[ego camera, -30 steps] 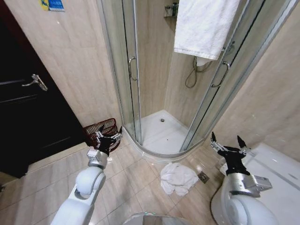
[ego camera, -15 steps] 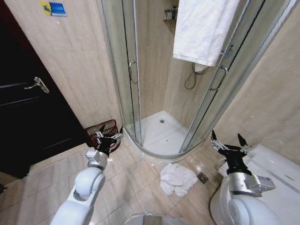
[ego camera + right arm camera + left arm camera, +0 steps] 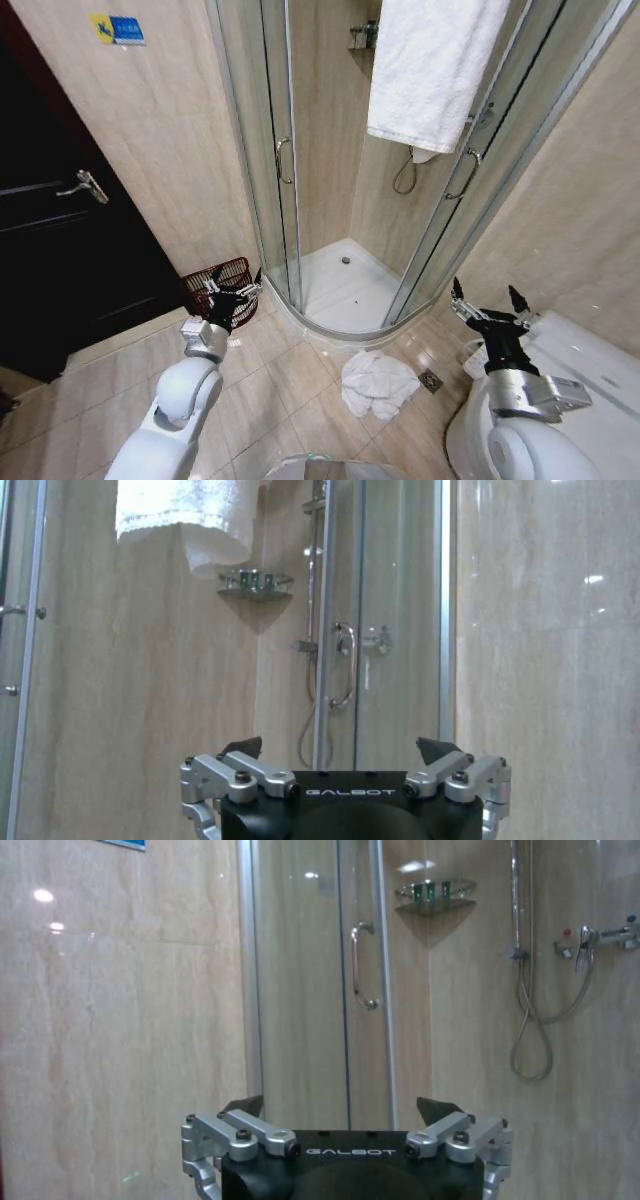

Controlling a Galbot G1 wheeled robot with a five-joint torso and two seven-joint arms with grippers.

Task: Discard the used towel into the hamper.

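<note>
The used towel (image 3: 378,384) lies crumpled and white on the tiled floor in front of the shower tray, between my two arms. The hamper (image 3: 228,272), a small dark reddish-brown wicker basket, stands on the floor against the wall left of the shower; my left gripper (image 3: 235,283) is raised in front of it and hides part of it. That left gripper (image 3: 340,1106) is open and empty, facing the shower door. My right gripper (image 3: 486,292) is raised at the right, above the towel's level, and the right gripper (image 3: 340,746) is open and empty.
A curved glass shower enclosure (image 3: 285,160) with a white tray (image 3: 345,285) stands straight ahead. Over its door hangs a clean white towel (image 3: 435,65). A dark door (image 3: 60,230) is at the left. A white toilet (image 3: 590,370) and a floor drain (image 3: 432,379) are at the right.
The whole head view has shifted slightly, so the camera moved. Both arms, the towel and the hamper keep their places, and both grippers stay open.
</note>
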